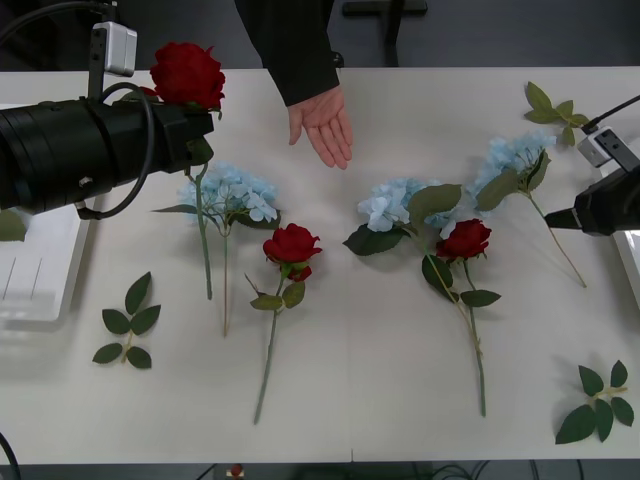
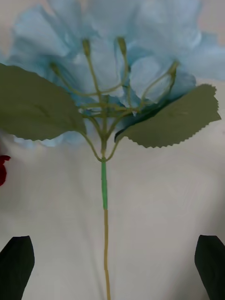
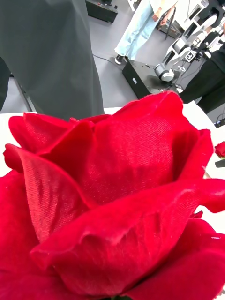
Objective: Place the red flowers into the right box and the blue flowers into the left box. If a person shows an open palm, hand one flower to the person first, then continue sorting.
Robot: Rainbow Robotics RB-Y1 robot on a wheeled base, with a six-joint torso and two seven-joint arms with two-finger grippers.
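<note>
White table [image 1: 400, 400]: left gripper [image 1: 192, 135] raised, apparently clamping red rose [image 1: 187, 73] near open palm [image 1: 322, 125]; right gripper [image 2: 112, 267] spread wide, straddling blue flower [image 2: 126, 61] stem, no contact.

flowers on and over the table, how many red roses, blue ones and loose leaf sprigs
red roses: 3, one held up at the left gripper, two lying on the table
blue flowers: 3
loose leaf sprigs: 3
total: 9
</note>
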